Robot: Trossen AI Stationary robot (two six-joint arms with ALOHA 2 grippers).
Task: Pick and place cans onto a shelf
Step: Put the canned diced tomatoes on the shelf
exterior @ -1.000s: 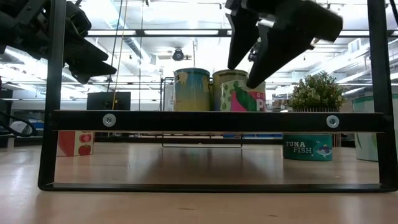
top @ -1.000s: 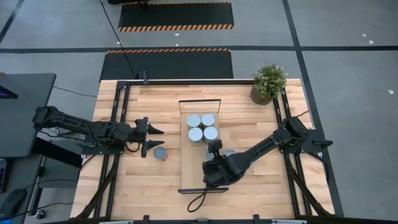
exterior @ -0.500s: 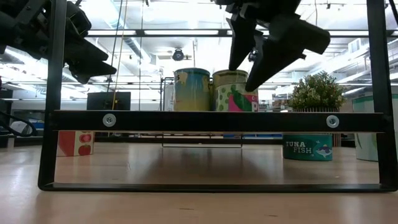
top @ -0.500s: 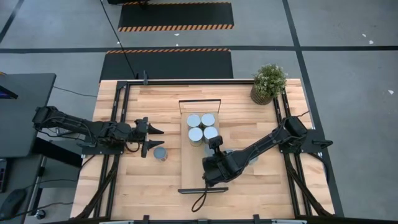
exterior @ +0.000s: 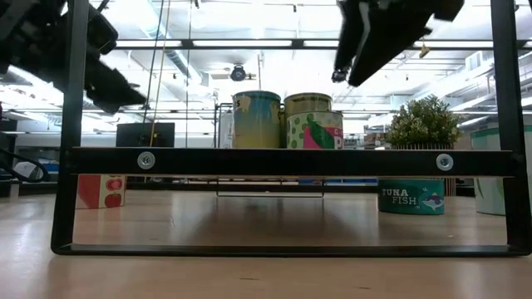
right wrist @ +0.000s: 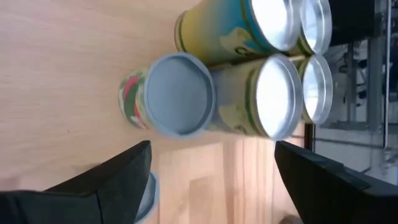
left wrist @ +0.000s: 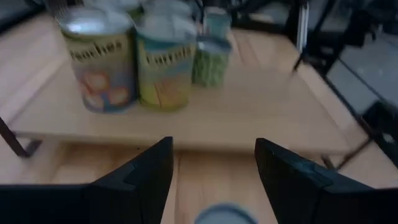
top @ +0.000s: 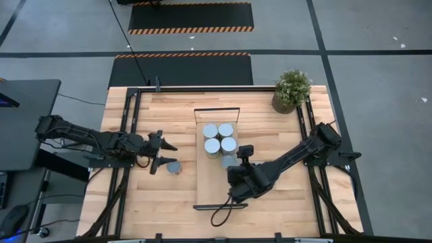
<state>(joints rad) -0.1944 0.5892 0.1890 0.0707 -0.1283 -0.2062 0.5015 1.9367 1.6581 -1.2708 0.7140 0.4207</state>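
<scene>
Right jaws (top: 244, 150): mine, spread wide and empty, hovering over the shelf (top: 217, 191) beside the can cluster.
Left jaws (top: 160, 152): parted, holding nothing, poised by the loose can (top: 174, 167) on the tabletop (top: 169, 115) off the shelf's left edge.
Cans on shelf (top: 219, 139): four in a tight block toward the far end, a fifth, grey-lidded (right wrist: 179, 94), just beside them.
Handling: rigid metal, smooth paper-labelled sides, likely slippery; I'd pinch across the round wall, mid-height.
Shelf: pale flat wood, black metal end frames.

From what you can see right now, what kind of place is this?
Most likely a robotics lab or workshop: a wooden table on a grey floor with hazard-striped mats, two fixed arms, and an open room with ceiling lights behind the shelf.
</scene>
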